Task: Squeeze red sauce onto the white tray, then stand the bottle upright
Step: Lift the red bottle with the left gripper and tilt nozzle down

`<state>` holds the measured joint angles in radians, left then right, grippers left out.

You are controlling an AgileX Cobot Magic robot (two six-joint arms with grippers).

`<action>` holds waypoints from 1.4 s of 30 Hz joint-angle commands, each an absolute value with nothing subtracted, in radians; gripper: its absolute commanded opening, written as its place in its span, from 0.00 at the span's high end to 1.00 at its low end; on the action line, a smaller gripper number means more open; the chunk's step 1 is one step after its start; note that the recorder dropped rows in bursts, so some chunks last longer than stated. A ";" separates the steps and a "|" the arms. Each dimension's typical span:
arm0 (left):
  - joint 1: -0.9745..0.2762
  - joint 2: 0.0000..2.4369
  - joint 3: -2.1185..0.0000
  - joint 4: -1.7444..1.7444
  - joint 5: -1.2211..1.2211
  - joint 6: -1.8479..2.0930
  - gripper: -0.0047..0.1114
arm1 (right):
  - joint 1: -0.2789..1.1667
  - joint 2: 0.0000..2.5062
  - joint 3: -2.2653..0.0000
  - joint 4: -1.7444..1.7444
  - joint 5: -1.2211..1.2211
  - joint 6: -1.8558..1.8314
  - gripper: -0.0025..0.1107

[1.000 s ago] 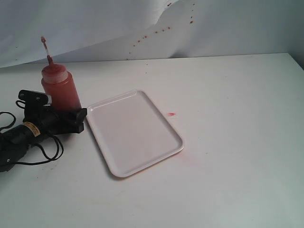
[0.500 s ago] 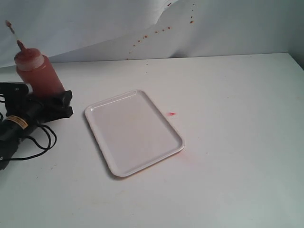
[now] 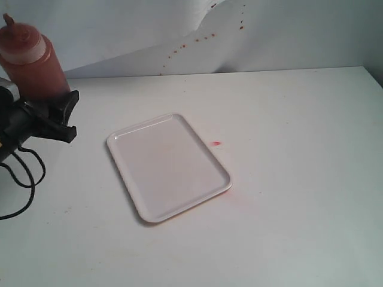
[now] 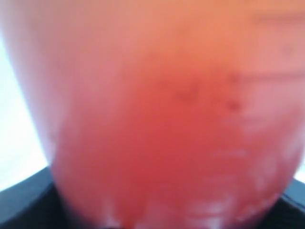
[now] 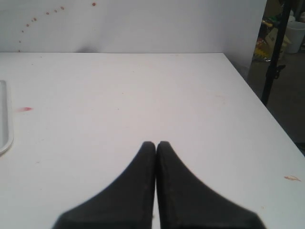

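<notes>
In the exterior view the left gripper [image 3: 60,113] is clamped round the lower part of the bottle [image 3: 30,60], which stands nearly upright at the far left, filled with red-brown sauce and well apart from the white tray [image 3: 167,167], whose flat bottom shows plain white. The left wrist view is filled by the bottle's blurred red wall. In the right wrist view the right gripper [image 5: 156,144] has its fingers pressed together over the table [image 5: 143,86], with the tray's rim at the picture's edge.
</notes>
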<state>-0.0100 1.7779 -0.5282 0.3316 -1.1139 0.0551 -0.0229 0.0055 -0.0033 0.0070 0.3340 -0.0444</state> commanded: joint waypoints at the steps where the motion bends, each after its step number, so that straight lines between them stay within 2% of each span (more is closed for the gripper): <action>1: -0.009 1.650 -0.503 0.408 -1.048 0.053 0.96 | -0.020 0.000 0.000 0.000 0.331 -0.049 0.98; 6: -0.012 1.525 -0.494 0.473 -0.762 -0.017 0.96 | -0.020 0.000 0.000 -0.027 0.326 -0.068 0.98; 10: -0.017 1.454 -0.494 0.563 -0.714 -0.036 0.96 | -0.020 0.000 0.000 -0.026 0.268 -0.074 0.98; 15: -0.155 1.398 -0.561 0.586 -0.513 -0.100 0.96 | -0.020 0.000 0.000 0.564 -0.154 0.075 0.98; 17: -0.220 1.398 -0.623 0.586 -0.363 -0.096 0.96 | -0.020 0.000 0.000 0.765 -0.209 0.154 0.98; 19: -0.278 1.398 -0.694 0.611 -0.197 -0.093 0.96 | -0.020 0.000 0.000 0.781 -0.240 0.166 0.98; 22: -0.334 1.398 -0.785 0.678 -0.032 -0.093 0.96 | -0.020 0.000 -0.072 0.559 -0.072 0.166 0.98; 25: -0.372 1.398 -0.889 0.738 0.145 -0.093 0.96 | -0.020 0.000 -0.247 0.431 0.132 0.139 0.98; 28: -0.413 1.398 -0.961 0.854 0.364 -0.013 0.96 | -0.020 0.055 -0.417 0.432 0.142 0.119 0.98; 31: -0.453 1.398 -1.002 1.013 0.574 0.066 0.96 | -0.020 0.228 -0.584 0.432 0.144 0.104 0.98; 34: -0.459 1.398 -1.007 1.166 0.588 0.066 0.96 | -0.020 0.515 -0.758 0.438 0.262 -0.022 0.98; 37: -0.459 1.398 -1.007 1.207 0.588 0.158 0.96 | -0.020 0.798 -0.911 0.612 0.481 -0.190 0.98; 42: -0.550 1.398 -1.007 1.386 0.655 0.256 0.96 | -0.020 1.213 -1.023 1.241 0.932 -1.003 0.98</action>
